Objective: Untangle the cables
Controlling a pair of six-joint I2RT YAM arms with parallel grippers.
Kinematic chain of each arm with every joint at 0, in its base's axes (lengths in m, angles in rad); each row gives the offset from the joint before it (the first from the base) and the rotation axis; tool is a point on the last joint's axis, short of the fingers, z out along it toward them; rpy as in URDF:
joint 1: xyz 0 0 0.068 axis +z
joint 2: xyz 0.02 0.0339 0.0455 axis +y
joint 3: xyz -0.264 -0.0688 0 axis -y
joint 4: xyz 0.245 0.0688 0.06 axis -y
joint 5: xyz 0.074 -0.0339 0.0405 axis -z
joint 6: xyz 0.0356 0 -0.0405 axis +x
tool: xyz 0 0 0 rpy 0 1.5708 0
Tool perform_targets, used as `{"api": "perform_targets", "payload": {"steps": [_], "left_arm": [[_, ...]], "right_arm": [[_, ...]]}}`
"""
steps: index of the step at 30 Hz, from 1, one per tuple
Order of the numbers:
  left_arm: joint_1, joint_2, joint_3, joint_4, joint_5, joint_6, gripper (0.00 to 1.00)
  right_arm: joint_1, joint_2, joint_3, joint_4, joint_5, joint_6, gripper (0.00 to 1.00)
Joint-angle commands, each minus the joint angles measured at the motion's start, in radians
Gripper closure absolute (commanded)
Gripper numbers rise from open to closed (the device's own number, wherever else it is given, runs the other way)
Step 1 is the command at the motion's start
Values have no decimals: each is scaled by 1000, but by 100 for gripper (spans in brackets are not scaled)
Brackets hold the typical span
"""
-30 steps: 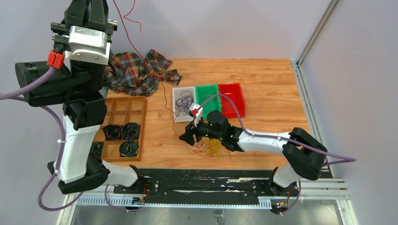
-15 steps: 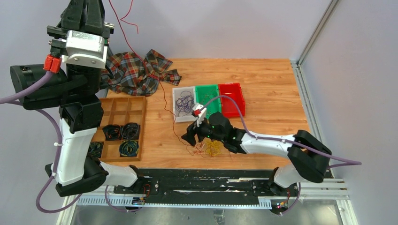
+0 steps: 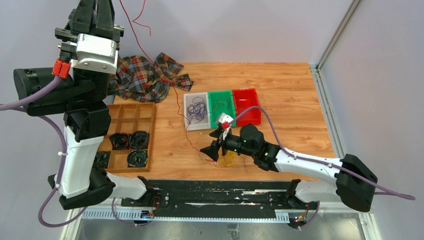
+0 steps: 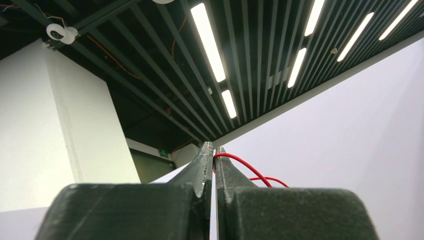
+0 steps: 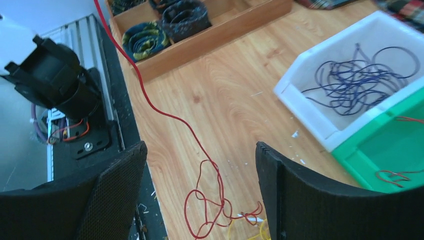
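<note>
left gripper [image 4: 214, 150]: raised high off the table at 10 o'clock in the overhead view, fingers pressed together on one red strand [image 4: 240, 162]. the pinch is right at the tips.

right gripper [image 5: 200, 165]: fingers spread wide, holding nothing, low over the table [image 3: 290, 95] near its front edge.

the cables: the unsorted clump [image 3: 226, 159], red and yellow, lies on the table just under the right gripper, at about 5 o'clock from it overhead. sorted purple wires [image 5: 357, 80] sit in the white bin [image 5: 305, 107]. a few red ones are in the green bin [image 5: 380, 145].

key relation: the red strand's long axis runs from 11 o'clock, at the left gripper, down past the plaid cloth [image 3: 145, 75] to 5 o'clock at the clump. in the right wrist view it passes through the open gap and ends in loose loops [image 5: 207, 210] at 6 o'clock, toward the palm. we cannot tell whether those loops are knotted or only crossed.

judgement: the right arm is the nearer one. its next move calls for closing on the raised red strand above the table, so that the left gripper can let go. risk: the whole clump gets dragged along.
</note>
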Motion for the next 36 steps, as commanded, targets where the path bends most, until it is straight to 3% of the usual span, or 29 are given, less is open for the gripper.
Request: {"api": "perform_targets", "payload": {"steps": [1,8,12,13,15,16,17,27,34,36], "left_arm": [[-6,-2,2,13,3,12,100],[-6,-2,8,1,1,23,100],[-6,-18,-12,-12,-4,33,100],[-6,-26,-23,-17,-7,40,100],[-6,-45,-54,-25,-18,48,100],[-7,-58,-74,-38,-26,52,99],[-6,-74,-99,-55,-36,58,100],[-6,-326,-585,-284,-139,54,99],[-6,-465,-887,-470,-98,-60,99],[-6,-481,-930,-568,-51,-100,94]], "right_arm": [[29,75,58,16,-69,-40,21],[42,252,183,62,-119,-36,26],[45,322,232,74,-94,-21,39],[45,322,231,88,-93,-17,47],[45,309,226,80,-50,-12,81],[45,293,218,64,-8,-12,94],[43,271,208,50,46,-13,99],[-74,-104,69,-99,242,-25,99],[-103,-254,77,-233,280,-81,99],[-104,-267,87,-249,265,-81,99]]}}
